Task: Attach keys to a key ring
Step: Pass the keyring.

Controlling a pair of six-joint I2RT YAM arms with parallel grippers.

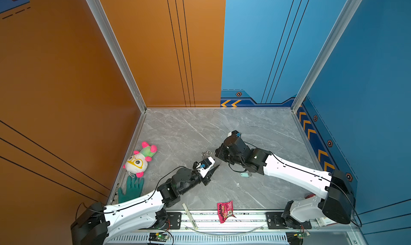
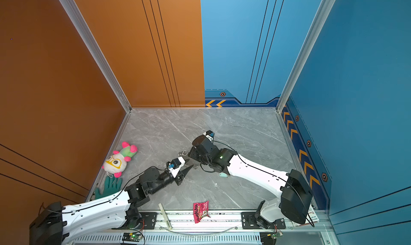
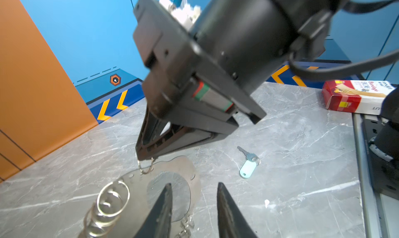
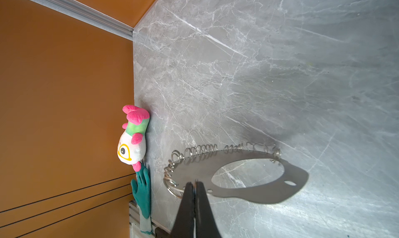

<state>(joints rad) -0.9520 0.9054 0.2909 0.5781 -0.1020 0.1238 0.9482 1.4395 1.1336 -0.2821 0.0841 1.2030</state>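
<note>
**Ring-loading, holding stage.** The right gripper [image 4: 195, 186] is pinched closed on the rim of the key ring [image 4: 237, 158], a flat grey band fringed with small wire rings. The grip turns the band toward the other arm, presumably so that a ring can be reached. Whether the band's far edge rests on the table I cannot tell.

The left gripper [image 3: 194, 184] hovers beside the band. Its fingers [image 3: 164, 206] are moderately parted with nothing between them, a stance that would suit going for the key.

The key [image 3: 248, 161], joined to its pale tag, lies flat on the tabletop [image 1: 191, 130] near the ring. In both top views it sits beneath the right arm, and it is not yet attached.

**Surface and room.** The tabletop is a grey, veined, marble-look slab, walled in orange and blue. A plush toy [image 1: 139, 160] and a green glove [image 1: 131, 188] sit against the orange wall. A pink snack packet [image 1: 225, 211] lies at the front rail.
</note>
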